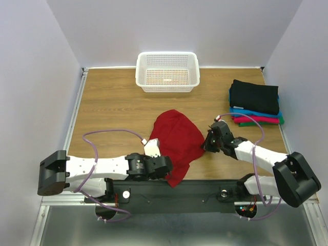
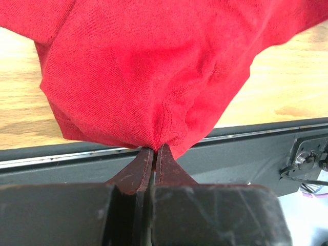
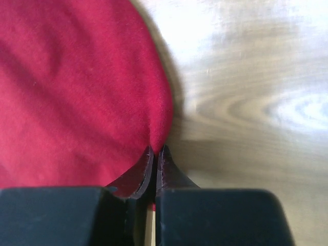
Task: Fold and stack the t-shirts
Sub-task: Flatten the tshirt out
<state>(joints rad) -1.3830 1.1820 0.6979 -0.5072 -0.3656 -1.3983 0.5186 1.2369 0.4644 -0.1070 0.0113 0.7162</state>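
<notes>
The red shirt lies bunched between the basket and the arm bases; the left gripper, arm stretched low sideways, has its jaws clamped on the hem. The right gripper, forearm angled inward, is pinched tight on the shirt's right edge.

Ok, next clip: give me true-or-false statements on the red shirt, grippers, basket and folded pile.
1. The left gripper and the right gripper are both shut on the red cloth t-shirt. True.
2. The white perforated plastic basket stands at the far edge of the wooden table. True.
3. The red t-shirt lies inside that basket. False: it lies on the table, nearer the arms.
4. A folded black t-shirt tops the stack of folded shirts. True.
5. That stack sits on the left arm's side. False: the right arm's.
</notes>
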